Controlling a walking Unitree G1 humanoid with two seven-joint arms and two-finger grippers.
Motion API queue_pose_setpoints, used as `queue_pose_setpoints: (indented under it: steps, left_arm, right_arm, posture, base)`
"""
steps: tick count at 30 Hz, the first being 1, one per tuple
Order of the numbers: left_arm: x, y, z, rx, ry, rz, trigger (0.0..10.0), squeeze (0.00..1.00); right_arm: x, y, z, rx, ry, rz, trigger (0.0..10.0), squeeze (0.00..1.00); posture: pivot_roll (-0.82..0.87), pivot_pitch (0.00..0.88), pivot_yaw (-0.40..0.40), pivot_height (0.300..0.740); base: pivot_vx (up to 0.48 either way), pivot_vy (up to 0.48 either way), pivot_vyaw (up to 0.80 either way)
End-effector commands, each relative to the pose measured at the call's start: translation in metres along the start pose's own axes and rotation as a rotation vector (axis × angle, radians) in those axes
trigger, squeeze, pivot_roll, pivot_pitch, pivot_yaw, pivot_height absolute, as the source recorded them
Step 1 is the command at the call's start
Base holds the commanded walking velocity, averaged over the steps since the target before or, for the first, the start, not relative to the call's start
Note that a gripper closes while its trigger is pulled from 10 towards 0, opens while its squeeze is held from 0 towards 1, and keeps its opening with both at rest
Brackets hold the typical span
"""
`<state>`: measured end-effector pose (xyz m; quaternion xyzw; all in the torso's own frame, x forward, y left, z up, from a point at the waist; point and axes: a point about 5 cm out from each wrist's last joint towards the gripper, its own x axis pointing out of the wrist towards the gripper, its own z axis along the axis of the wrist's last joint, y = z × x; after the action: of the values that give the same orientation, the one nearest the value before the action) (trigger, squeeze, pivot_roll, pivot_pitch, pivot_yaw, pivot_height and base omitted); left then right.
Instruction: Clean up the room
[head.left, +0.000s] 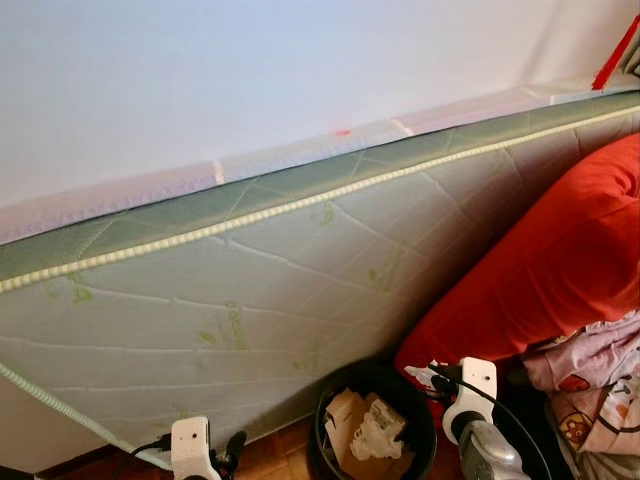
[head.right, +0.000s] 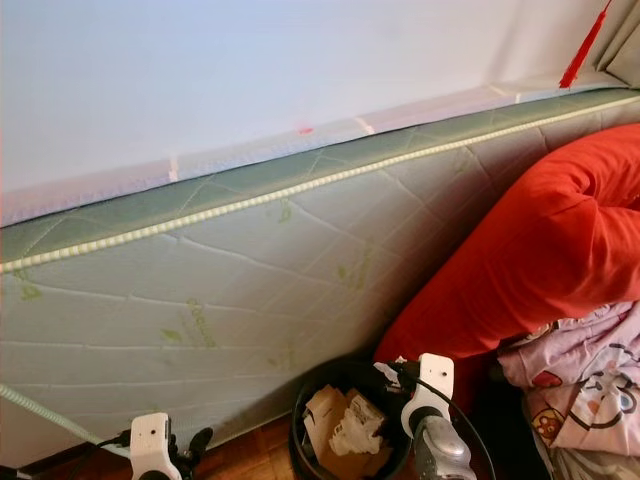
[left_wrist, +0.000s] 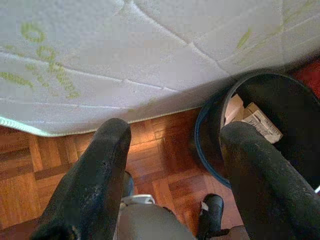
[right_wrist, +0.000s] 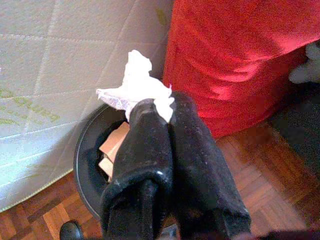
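The right gripper (right_wrist: 162, 107) pinched a tissue (right_wrist: 137, 82) beside the bin (right_wrist: 87, 160) rim; left gripper (left_wrist: 175, 137) gaped empty — a drop here risked missing onto the floor (right_wrist: 250, 165).

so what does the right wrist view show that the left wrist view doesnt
Right wrist view: the right pincer is shut on a crumpled white tissue, with a large red cushion beyond.

Left wrist view: the left pincer is open with nothing between its fingers, and green lettering shows on the mattress.

Both: the quilted white mattress leaning against the wall, the round black bin holding cardboard scraps, and the wooden parquet floor.
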<state>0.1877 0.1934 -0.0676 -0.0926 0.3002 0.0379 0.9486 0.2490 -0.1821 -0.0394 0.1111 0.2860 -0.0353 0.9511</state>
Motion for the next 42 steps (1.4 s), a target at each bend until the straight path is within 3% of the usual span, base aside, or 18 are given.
queue_pose_setpoints:
  steps: [1, 18, 30, 36, 42]
  left_arm:
    - [-0.002, -0.001, -0.006, 0.004, 0.027, -0.003, 10.0, 0.0]
    - [0.004, -0.011, 0.004, 0.016, -0.005, -0.039, 10.0, 0.0]
    - [-0.002, -0.005, -0.003, 0.014, 0.004, -0.058, 10.0, 0.0]
    - [-0.002, 0.003, 0.002, 0.018, -0.014, -0.083, 10.0, 0.0]
    - [0.004, 0.001, 0.012, 0.018, -0.026, -0.095, 10.0, 0.0]
  right_arm:
    - [-0.002, -0.004, -0.003, 0.01, 0.013, -0.014, 10.0, 0.0]
    - [-0.002, 0.001, -0.008, 0.022, 0.04, 0.037, 10.0, 0.0]
    - [-0.003, 0.008, -0.017, 0.01, 0.099, 0.084, 10.0, 0.0]
    - [-0.006, 0.008, -0.025, 0.018, 0.125, 0.073, 10.0, 0.0]
    - [-0.007, 0.01, -0.027, 0.029, 0.111, 0.07, 10.0, 0.0]
  posture:
    - [0.13, 0.102, -0.086, 0.74]
    - [0.13, 0.103, -0.082, 0.74]
    - [0.14, 0.119, -0.083, 0.74]
    - [0.14, 0.14, -0.074, 0.74]
    - [0.16, 0.171, -0.06, 0.74]
  base:
    - [0.266, 0.0, 0.0]
    - [0.186, 0.0, 0.0]
    - [0.0, 0.0, 0.0]
    - [0.0, 0.0, 0.0]
    - [0.0, 0.0, 0.0]
